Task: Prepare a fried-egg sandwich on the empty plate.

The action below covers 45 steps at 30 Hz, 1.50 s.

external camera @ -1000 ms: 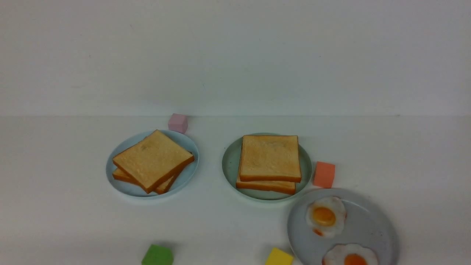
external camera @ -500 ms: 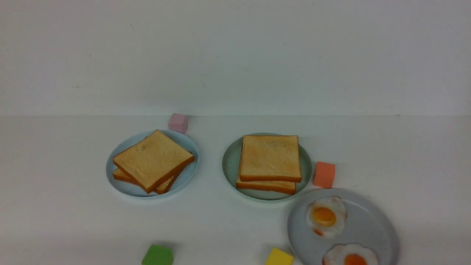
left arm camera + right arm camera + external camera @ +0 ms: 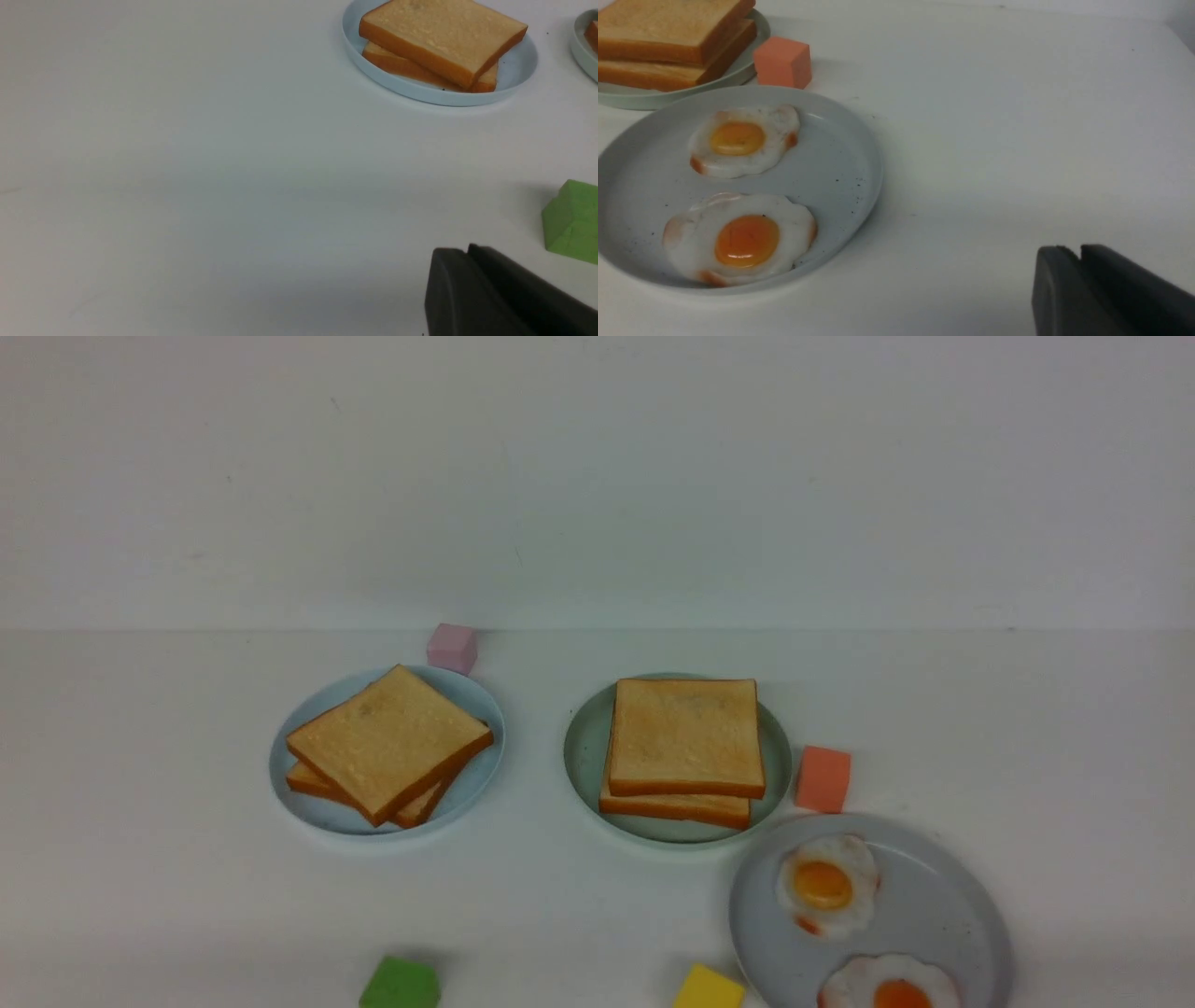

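Two golden toast slices (image 3: 686,737) lie stacked on the mint-green plate (image 3: 581,747) in the middle of the table; whether an egg lies between them I cannot see. The right wrist view shows the same stack (image 3: 668,32) on that plate (image 3: 668,100). Neither gripper appears in the front view. My left gripper (image 3: 468,248) hangs over bare table beside a green block (image 3: 572,221), its black jaws pressed together and empty. My right gripper (image 3: 1078,249) sits off to the side of the grey plate (image 3: 840,154), jaws together with only a small notch at the tips, holding nothing.
A pale blue plate (image 3: 289,793) holds a skewed toast pile (image 3: 387,742). The grey speckled plate (image 3: 943,905) carries two fried eggs (image 3: 826,885) (image 3: 887,985). Pink (image 3: 452,647), orange (image 3: 822,778), green (image 3: 400,983) and yellow (image 3: 708,987) blocks stand around.
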### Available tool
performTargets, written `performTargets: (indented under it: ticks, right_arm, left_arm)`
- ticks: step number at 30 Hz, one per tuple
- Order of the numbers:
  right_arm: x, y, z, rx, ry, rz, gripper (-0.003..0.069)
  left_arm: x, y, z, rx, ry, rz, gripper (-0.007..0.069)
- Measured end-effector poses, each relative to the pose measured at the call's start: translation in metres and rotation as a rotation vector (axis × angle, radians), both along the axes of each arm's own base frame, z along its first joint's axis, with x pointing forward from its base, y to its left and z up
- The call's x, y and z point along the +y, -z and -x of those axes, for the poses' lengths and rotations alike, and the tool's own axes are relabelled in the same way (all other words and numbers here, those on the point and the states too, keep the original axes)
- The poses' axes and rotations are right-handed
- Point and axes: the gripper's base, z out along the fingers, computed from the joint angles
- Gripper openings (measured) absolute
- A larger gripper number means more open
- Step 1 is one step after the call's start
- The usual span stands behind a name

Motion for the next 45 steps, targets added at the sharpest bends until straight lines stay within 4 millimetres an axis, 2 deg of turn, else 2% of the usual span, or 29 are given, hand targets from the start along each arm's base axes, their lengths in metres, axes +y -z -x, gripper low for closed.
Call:
performTargets:
  ticks: [45]
  right_arm:
    - [0.0000,0.0001,-0.0001,-0.003,0.000,0.001,0.0130]
  left_arm:
    - [0.0000,-0.0001,0.0000,-0.001,0.000,0.000,0.0078]
